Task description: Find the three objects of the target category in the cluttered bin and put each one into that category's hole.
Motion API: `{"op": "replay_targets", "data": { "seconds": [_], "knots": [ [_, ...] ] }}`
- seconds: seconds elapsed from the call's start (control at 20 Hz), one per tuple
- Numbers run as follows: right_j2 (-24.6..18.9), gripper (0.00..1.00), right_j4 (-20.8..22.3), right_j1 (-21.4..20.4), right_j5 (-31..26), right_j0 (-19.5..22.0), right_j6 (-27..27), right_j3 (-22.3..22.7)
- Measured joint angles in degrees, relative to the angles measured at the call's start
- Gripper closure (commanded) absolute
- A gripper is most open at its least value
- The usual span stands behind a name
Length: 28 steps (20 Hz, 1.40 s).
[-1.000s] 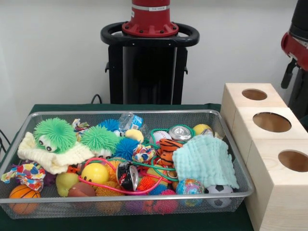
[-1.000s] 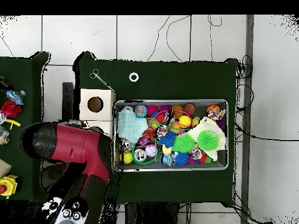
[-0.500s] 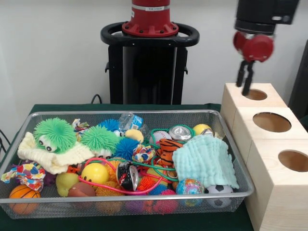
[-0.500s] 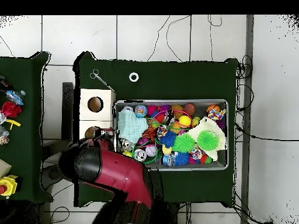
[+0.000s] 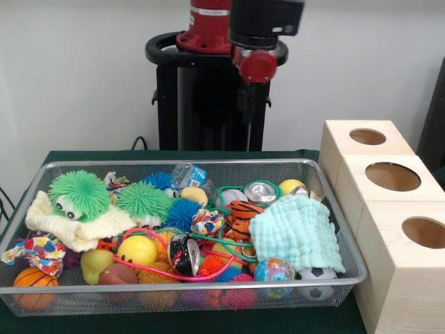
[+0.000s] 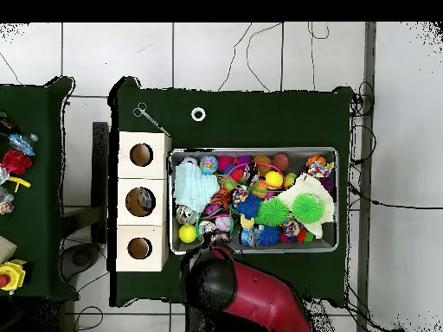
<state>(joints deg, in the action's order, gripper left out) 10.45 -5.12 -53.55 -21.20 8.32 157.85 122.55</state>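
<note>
A wire mesh bin (image 5: 181, 164) is packed with toys. Among them are a silver can (image 5: 261, 191) at the back, a second can (image 5: 184, 254) lying near the front, a soccer ball (image 5: 316, 274), a basketball (image 5: 31, 278) and a yellow smiley ball (image 5: 137, 250). Three wooden boxes (image 5: 389, 202) stand to the right, each with a round hole (image 5: 368, 136). My gripper (image 5: 252, 132) hangs above the bin's far edge, dark against the black pedestal, with nothing seen in it. In the overhead view the red arm (image 6: 238, 294) covers it.
A pale blue cloth (image 5: 295, 231) hides toys at the bin's right. Green spiky toys (image 5: 80, 193) lie on a cream cloth (image 5: 73, 226) at the left. Coloured cords (image 5: 208, 236) loop over the middle. Seen from overhead, the middle box's hole (image 6: 140, 201) shows something inside.
The arm has swung from over the far wooden box across to above the bin's back edge. The bin's contents have not shifted.
</note>
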Motion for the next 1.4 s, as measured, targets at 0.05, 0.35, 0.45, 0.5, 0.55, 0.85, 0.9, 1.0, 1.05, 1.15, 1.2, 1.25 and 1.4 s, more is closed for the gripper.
{"op": "replay_targets", "data": {
  "seconds": [0.05, 0.35, 0.45, 0.5, 0.55, 0.85, 0.9, 1.0, 1.05, 1.15, 1.2, 1.25, 1.4],
  "knots": [
    [-1.1, 0.00, 2.2, -0.6, 0.0, 2.3, -1.4, 1.0],
    [-8.4, 0.00, 16.0, -2.1, 0.0, 15.7, -9.5, 5.0],
    [-9.5, 0.00, 18.8, -1.8, 0.0, 17.6, -10.5, 5.2],
    [-10.3, 0.00, 20.7, -1.6, 0.0, 18.9, -11.2, 5.4],
    [-11.1, 0.00, 23.0, -1.3, 0.0, 20.2, -11.7, 5.4],
    [-14.2, 0.00, 32.6, 0.3, 0.0, 24.7, -12.2, 5.6],
    [-14.7, 0.00, 34.2, 0.6, 0.0, 25.4, -12.2, 5.7],
    [-15.8, 0.00, 36.6, 1.1, 0.0, 26.8, -12.2, 5.8],
    [-16.5, 0.00, 37.5, 1.3, 0.0, 27.5, -12.2, 5.9],
    [-19.1, 0.00, 39.8, 1.6, 0.0, 30.3, -12.2, 6.3],
    [-19.8, 0.00, 40.0, 1.6, 0.0, 30.9, -12.2, 6.3],
    [-20.6, 0.00, 40.2, 1.6, 0.0, 31.7, -12.2, 6.4],
    [-24.5, 0.00, 40.4, 1.8, 0.0, 35.0, -12.2, 6.6]
  ]
}}
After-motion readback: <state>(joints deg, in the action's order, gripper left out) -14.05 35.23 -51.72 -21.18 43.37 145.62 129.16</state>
